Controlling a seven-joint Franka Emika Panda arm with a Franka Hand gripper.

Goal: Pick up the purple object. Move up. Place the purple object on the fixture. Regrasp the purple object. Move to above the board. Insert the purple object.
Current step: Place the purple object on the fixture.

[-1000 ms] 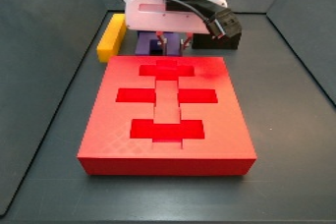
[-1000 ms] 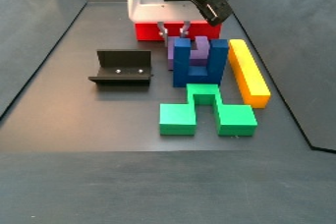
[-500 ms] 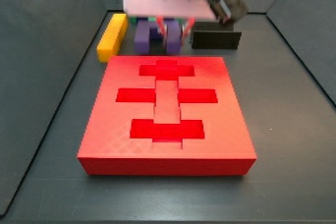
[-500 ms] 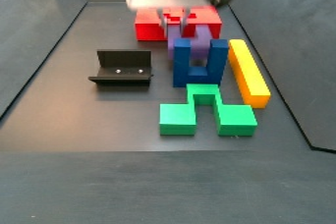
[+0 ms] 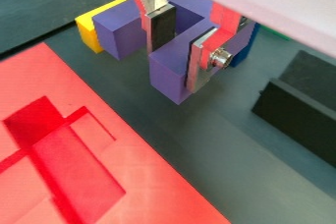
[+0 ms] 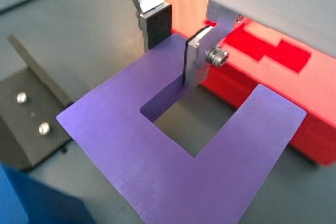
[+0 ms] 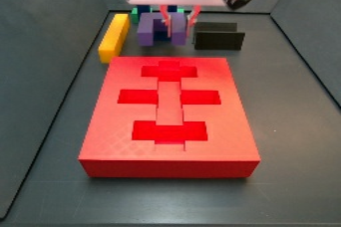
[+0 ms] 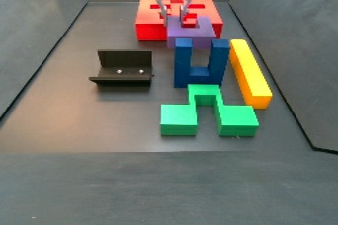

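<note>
In a side view the black fixture (image 8: 122, 69) sits on the left of the counter. The blue block (image 8: 196, 66) stands in the middle with the purple object (image 8: 193, 31) lifted just behind it. The jaws of the gripper (image 8: 175, 12) are clenched on one prong of the purple object, and the yellow bar (image 8: 250, 71) lies to the right.

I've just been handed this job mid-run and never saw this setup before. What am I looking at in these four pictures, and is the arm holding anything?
It is a single robot arm with a two-finger gripper. Two cameras ride on its wrist and look down past the fingers; two stand beside the table. On the table lie the red board, the black fixture, and blue, green and yellow pieces. The gripper, at the far end beyond the board, is shut on one prong of the purple object, lifted clear.
</note>
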